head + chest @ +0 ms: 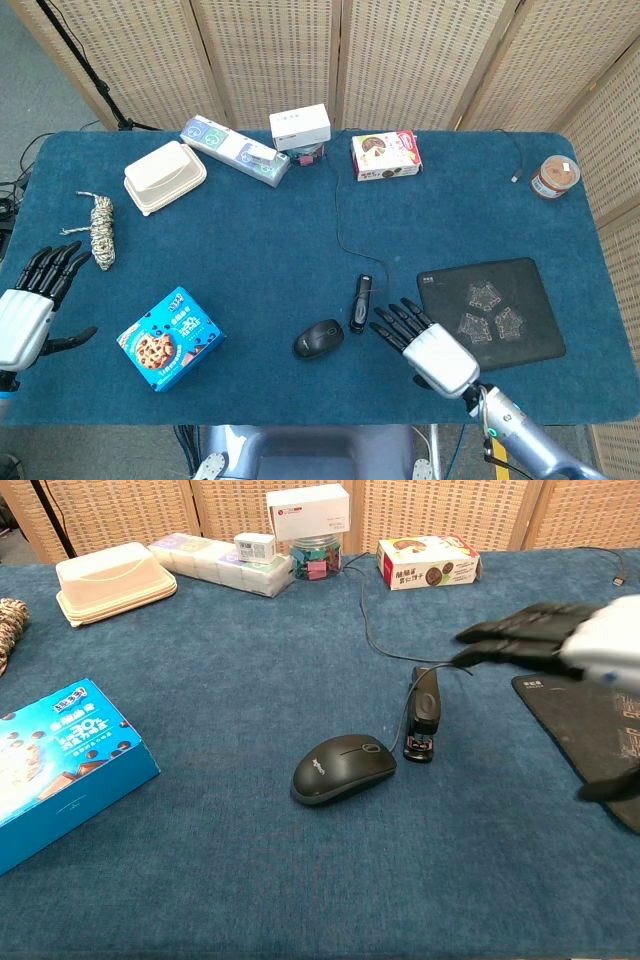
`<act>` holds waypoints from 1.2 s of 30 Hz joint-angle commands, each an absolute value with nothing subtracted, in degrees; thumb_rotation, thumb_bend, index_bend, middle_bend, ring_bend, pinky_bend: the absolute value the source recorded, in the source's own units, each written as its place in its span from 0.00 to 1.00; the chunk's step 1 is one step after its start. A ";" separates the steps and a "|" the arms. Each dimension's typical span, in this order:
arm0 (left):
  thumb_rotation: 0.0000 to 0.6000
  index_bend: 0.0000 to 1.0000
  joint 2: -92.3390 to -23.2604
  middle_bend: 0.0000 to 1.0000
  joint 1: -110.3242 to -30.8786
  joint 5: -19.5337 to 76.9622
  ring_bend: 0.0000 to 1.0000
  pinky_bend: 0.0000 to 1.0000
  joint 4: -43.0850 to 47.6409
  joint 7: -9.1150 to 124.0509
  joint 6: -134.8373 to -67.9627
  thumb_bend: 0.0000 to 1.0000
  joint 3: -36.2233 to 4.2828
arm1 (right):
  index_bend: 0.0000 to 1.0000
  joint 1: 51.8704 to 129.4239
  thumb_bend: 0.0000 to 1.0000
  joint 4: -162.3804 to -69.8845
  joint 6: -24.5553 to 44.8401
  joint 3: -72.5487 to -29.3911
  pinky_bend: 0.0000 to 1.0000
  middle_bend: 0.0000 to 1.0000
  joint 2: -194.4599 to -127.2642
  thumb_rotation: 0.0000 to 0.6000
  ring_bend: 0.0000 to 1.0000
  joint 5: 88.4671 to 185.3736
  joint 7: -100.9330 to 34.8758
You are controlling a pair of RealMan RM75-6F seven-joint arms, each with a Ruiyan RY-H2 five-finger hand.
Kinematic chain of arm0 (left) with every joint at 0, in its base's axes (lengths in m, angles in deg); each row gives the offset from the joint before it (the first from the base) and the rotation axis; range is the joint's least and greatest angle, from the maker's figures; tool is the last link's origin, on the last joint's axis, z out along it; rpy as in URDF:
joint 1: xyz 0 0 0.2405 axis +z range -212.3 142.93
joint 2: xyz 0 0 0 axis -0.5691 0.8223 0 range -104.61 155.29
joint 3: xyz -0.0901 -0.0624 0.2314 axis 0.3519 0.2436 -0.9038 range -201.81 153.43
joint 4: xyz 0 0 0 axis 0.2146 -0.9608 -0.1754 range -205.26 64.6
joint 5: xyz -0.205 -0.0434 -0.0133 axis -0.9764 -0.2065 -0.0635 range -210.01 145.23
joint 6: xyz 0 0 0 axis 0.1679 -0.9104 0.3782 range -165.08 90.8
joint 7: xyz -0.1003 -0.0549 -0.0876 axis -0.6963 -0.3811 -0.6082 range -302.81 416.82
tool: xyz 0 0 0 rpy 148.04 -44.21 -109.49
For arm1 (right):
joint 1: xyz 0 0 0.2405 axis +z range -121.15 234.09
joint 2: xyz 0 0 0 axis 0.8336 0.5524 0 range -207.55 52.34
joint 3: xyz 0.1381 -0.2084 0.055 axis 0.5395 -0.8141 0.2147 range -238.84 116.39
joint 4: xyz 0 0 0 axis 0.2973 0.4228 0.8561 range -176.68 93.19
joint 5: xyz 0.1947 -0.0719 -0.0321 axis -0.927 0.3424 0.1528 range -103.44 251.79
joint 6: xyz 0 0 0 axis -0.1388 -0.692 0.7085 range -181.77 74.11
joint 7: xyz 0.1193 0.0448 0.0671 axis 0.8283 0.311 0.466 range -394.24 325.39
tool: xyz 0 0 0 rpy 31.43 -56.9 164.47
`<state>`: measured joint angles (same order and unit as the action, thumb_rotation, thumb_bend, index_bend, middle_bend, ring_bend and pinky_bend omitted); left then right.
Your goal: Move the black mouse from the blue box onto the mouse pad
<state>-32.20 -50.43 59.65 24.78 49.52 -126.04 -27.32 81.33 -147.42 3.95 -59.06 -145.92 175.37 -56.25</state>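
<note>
The black mouse [318, 338] [343, 767] lies on the blue tablecloth, between the blue cookie box [169, 338] [55, 767] and the black mouse pad [490, 312] [592, 726]. Its cable runs toward the back of the table. My right hand [428, 347] [560, 640] hovers open, fingers spread, just right of the mouse and at the pad's left edge. My left hand [28, 308] is open at the table's far left edge, away from the box; it shows only in the head view.
A black stapler [360, 302] [423, 714] lies right beside the mouse. At the back stand a beige lunch box [164, 176], a long white-blue box [235, 150], a white box [300, 126] and a snack box [386, 156]. A rope bundle [101, 230] lies left, a jar [554, 177] far right.
</note>
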 commanded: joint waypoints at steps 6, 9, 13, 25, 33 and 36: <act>1.00 0.00 -30.44 0.00 -48.93 58.77 0.00 0.00 23.68 43.70 -127.31 0.07 -26.03 | 0.00 88.85 0.00 -147.19 -6.47 -55.02 0.00 0.00 -158.82 1.00 0.00 167.01 -65.62; 1.00 0.00 -29.79 0.00 -48.36 58.41 0.00 0.00 23.27 41.33 -127.68 0.07 -25.69 | 0.00 90.36 0.00 -145.64 -8.07 -53.25 0.00 0.00 -162.30 1.00 0.00 162.54 -68.44; 1.00 0.00 -29.39 0.00 -47.70 58.38 0.00 0.00 22.95 39.61 -128.29 0.07 -25.30 | 0.00 91.99 0.00 -143.54 -9.21 -51.69 0.03 0.00 -166.06 1.00 0.00 156.74 -71.81; 1.00 0.00 -29.11 0.00 -46.79 58.44 0.00 0.00 22.16 36.91 -128.50 0.07 -24.12 | 0.18 97.47 0.00 -135.27 -10.30 -49.54 0.20 0.12 -174.72 1.00 0.02 142.29 -76.99; 1.00 0.00 -28.89 0.00 -46.48 58.30 0.00 0.00 21.81 35.82 -128.04 0.07 -23.47 | 0.29 99.83 0.14 -134.37 -9.26 -49.88 0.27 0.24 -175.44 1.00 0.12 137.28 -78.79; 1.00 0.00 -28.88 0.00 -46.39 58.62 0.00 0.00 21.72 35.71 -127.94 0.07 -23.38 | 0.32 100.64 0.22 -134.55 -8.94 -50.07 0.30 0.26 -175.37 1.00 0.16 135.48 -79.26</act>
<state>-28.89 -46.41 58.58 21.73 35.73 -127.97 -23.40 100.08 -134.46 -9.22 -49.90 -175.39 136.39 -78.87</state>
